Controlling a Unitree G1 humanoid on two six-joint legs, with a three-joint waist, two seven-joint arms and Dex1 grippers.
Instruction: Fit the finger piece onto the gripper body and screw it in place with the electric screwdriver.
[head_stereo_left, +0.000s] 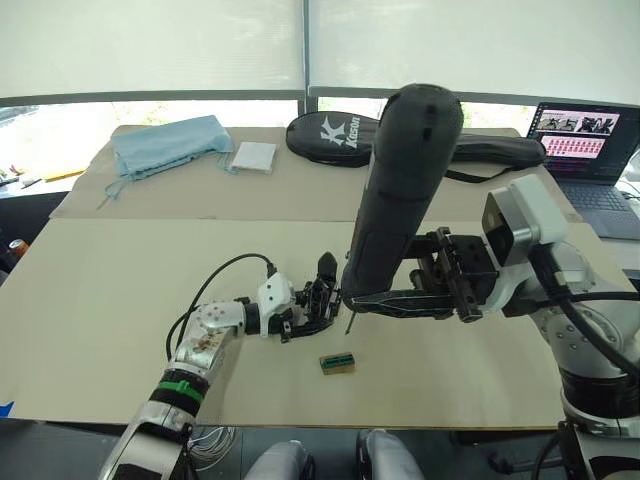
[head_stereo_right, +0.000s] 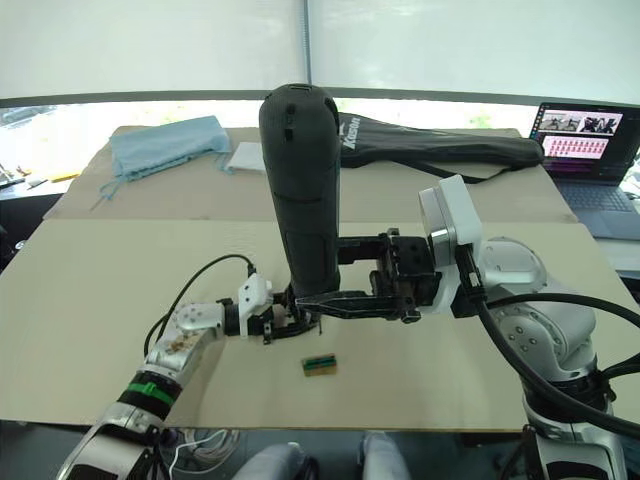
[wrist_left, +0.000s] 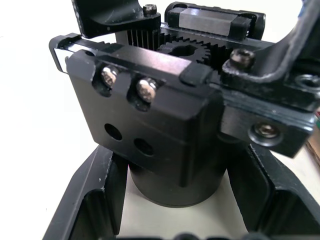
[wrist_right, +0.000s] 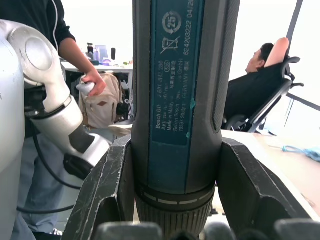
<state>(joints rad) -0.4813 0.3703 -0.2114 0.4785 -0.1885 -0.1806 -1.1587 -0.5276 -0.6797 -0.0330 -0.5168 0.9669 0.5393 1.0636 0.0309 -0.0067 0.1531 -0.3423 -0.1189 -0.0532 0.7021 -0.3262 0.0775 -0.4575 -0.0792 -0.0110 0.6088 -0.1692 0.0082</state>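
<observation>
My left gripper (head_stereo_left: 300, 316) is shut on the gripper body (head_stereo_left: 312, 300), a small black assembly held just above the table near its front middle. In the left wrist view my fingers (wrist_left: 92, 200) flank its round base (wrist_left: 175, 180), below the blocky top with two screws (wrist_left: 125, 85). A pointed black finger (head_stereo_left: 326, 268) sticks up from it; I cannot tell whether this is the finger piece. My right gripper (head_stereo_left: 385, 287) is shut on the electric screwdriver (head_stereo_left: 400, 180), which stands nearly upright. Its thin bit (head_stereo_left: 349, 322) points down right beside the gripper body. The right wrist view shows its barrel (wrist_right: 177, 100) clamped between my fingers (wrist_right: 107, 190).
A small green-and-brown block (head_stereo_left: 337, 362) lies in front of the bit. At the back are a blue cloth (head_stereo_left: 170, 145), a white packet (head_stereo_left: 253, 157), a black racket bag (head_stereo_left: 335, 135) and a laptop (head_stereo_left: 585, 135). One person (wrist_right: 55, 30) stands and another (wrist_right: 260, 85) reclines beyond the table.
</observation>
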